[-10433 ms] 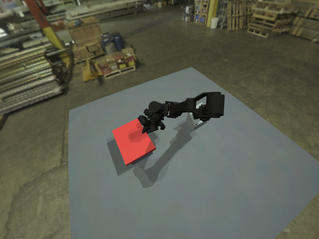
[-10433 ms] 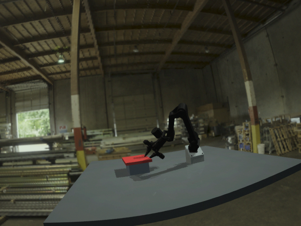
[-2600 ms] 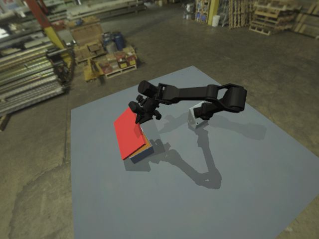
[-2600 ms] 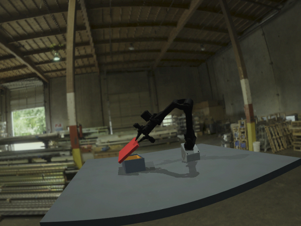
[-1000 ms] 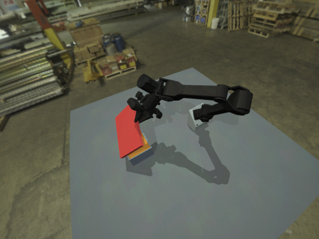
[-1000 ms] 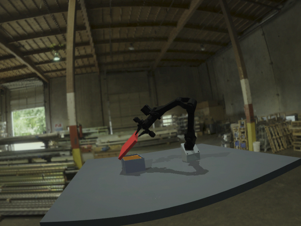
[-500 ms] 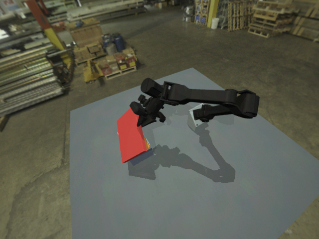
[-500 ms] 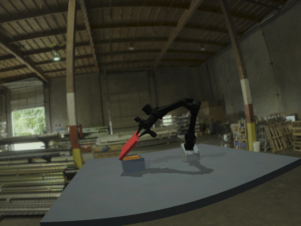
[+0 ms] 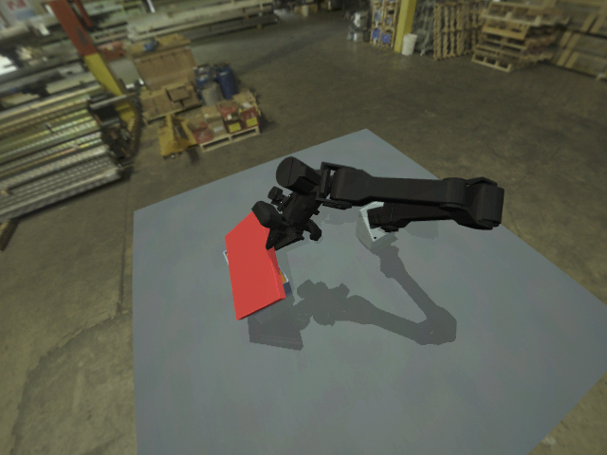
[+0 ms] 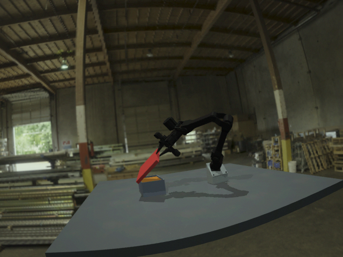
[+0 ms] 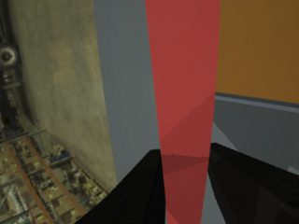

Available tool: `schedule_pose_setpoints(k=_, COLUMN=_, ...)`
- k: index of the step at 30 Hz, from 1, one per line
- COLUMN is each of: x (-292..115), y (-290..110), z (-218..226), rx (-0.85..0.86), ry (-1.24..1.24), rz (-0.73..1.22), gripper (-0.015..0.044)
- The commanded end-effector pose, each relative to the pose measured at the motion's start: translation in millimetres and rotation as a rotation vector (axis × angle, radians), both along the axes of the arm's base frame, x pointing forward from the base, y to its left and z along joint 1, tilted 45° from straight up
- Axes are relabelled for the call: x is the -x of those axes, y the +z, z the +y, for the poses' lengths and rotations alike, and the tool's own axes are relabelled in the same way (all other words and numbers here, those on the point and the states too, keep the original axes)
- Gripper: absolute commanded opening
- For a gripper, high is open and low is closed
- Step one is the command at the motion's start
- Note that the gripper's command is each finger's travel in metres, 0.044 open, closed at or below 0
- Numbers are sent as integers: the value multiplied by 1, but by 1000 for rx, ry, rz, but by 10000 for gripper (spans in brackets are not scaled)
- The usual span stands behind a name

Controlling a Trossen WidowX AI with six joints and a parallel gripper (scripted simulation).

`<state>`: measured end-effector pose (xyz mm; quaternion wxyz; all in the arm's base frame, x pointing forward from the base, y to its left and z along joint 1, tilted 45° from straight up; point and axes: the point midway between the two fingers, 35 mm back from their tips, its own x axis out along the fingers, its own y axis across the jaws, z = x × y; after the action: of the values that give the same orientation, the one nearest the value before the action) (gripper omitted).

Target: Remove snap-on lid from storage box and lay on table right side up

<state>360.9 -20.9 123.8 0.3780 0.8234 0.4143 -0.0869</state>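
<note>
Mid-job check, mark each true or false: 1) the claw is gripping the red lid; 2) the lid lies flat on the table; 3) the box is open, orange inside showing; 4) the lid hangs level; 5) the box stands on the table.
1) True: the claw is shut on one edge of the red lid.
2) False: the lid is held up in the air, over the box.
3) True: the orange inside shows.
4) False: it slopes steeply down from the claw, low end near the box rim.
5) True: it stands on the grey table.

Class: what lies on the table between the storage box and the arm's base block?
Only shadow on the table, between box and base block, in the exterior view.
</note>
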Motion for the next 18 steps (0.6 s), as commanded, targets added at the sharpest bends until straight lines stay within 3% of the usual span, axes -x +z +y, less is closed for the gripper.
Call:
schedule_pose_setpoints(k=1, x=1, y=8, z=5, rx=6, ry=-6, rz=-3, gripper=0)
schedule_pose_setpoints(k=18, x=8, y=31, z=29, rx=4, ry=-6, rz=-2, gripper=0)
